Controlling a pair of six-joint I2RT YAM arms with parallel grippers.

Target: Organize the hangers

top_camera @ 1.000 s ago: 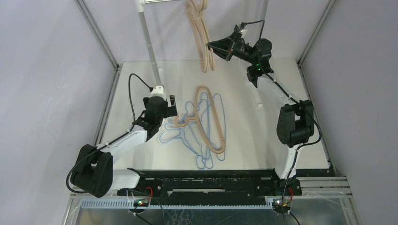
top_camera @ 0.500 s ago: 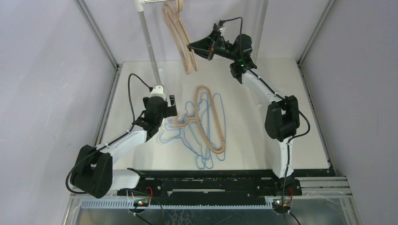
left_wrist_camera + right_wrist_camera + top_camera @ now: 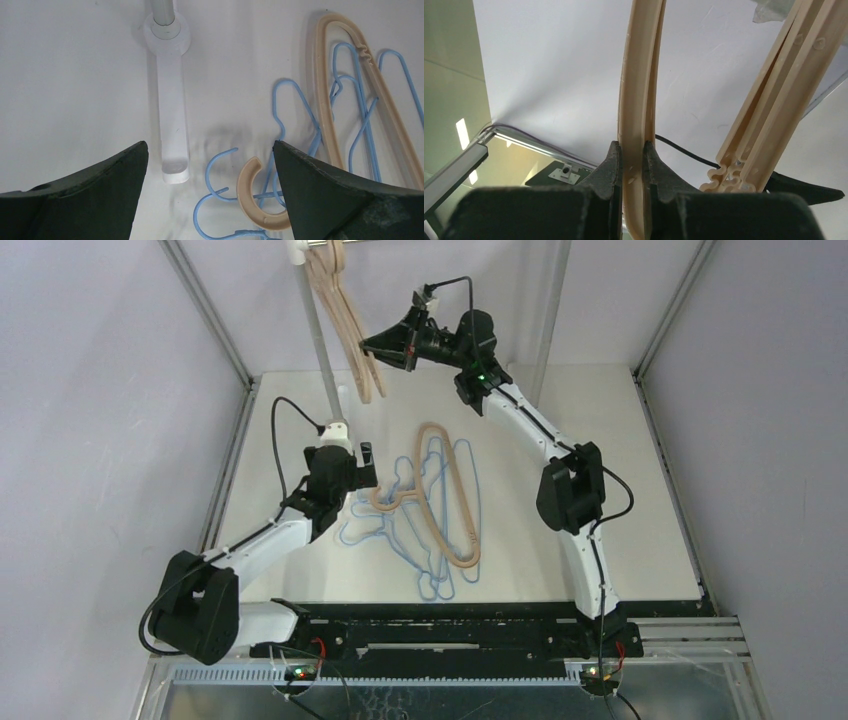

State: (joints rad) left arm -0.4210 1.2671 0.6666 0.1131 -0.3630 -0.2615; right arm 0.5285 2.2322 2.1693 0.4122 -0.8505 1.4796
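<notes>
The right tool (image 3: pixel 375 344) pinched a smooth, thick tan hanger (image 3: pixel 352 330) hanging on the silver rail (image 3: pixel 316 335). Thin blue wire hangers (image 3: pixel 432 585) tangled with a tan one (image 3: pixel 467 561) on the white table (image 3: pixel 620 460), beside the left tool (image 3: pixel 367 468), spread wide.

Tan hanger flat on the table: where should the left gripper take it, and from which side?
Probably its hook, from straight above. The tan hanger lies flat, so only a top-down pinch across the bar works, and the hook is nearest the open left gripper. Blue wire hangers crowd it: risk of snagging.
</notes>
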